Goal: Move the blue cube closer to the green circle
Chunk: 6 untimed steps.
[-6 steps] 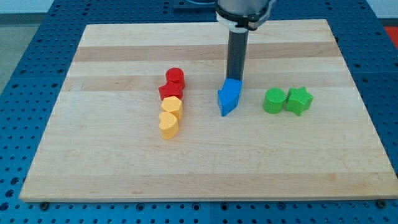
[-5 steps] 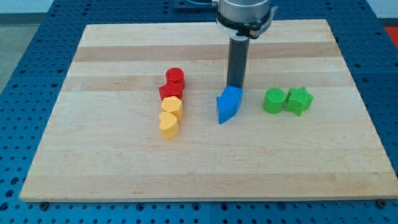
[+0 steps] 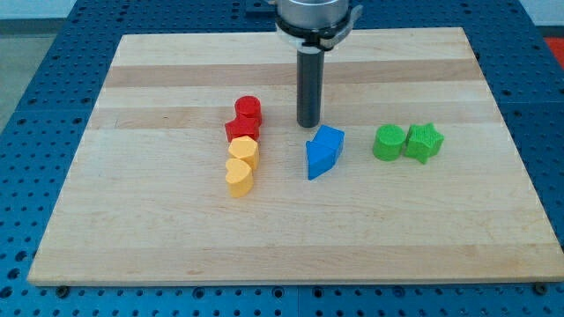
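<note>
My tip (image 3: 307, 125) sits just upper-left of the blue cube (image 3: 324, 151), apart, grasping nothing; bare desk (image 3: 291, 238) separates it from the green circle (image 3: 389, 142).

- Between the blue block (image 3: 324, 151) and the green circle (image 3: 389, 142) lies a strip of bare board (image 3: 291, 238) — nothing stands in it.
- The green star (image 3: 424, 142) touches the circle's right side, closing that flank.
- My tip (image 3: 307, 125) stands just above and left of the blue block, apart from it (a thin gap shows).
- To the view's left, a column — red cylinder (image 3: 249, 109), red star (image 3: 241, 129), yellow hexagon, yellow heart (image 3: 241, 165) — forms a wall.
- A clear lane runs between that column and the blue block.
</note>
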Motion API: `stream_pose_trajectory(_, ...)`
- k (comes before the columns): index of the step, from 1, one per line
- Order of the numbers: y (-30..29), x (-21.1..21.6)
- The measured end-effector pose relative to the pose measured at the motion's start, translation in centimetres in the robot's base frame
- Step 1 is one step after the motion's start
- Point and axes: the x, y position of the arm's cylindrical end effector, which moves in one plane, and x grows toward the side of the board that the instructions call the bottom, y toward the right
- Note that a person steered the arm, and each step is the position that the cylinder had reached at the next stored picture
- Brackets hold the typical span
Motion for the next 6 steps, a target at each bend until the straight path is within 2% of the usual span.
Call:
stream_pose_trajectory(2, -2.0, 2.2)
stream_pose_trajectory(6, -0.5, 5.5)
